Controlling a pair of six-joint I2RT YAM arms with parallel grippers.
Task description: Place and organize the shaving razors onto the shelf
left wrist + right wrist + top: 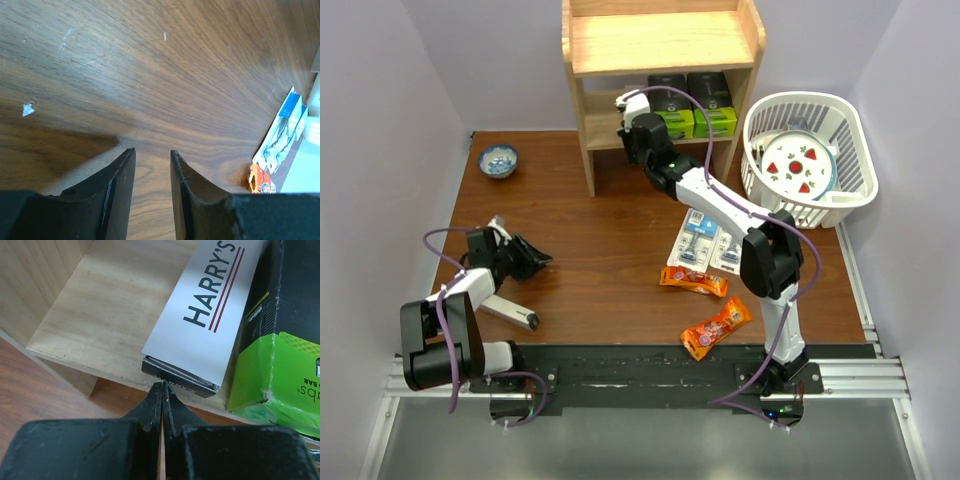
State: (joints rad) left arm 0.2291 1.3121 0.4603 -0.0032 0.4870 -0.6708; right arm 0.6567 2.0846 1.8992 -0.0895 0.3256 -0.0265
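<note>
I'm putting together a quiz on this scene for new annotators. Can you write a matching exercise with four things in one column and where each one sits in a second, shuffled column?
Things
1. HARRY'S box
2. blister cards
3. blue bowl
4. patterned plate

Places
A. inside the white basket
B. on the table, left of the shelf in the top view
C. on the shelf's lower board, beside a black box with a green end
D. flat on the table by the orange snack packets

Pairs: 1-C, 2-D, 3-B, 4-A
</note>
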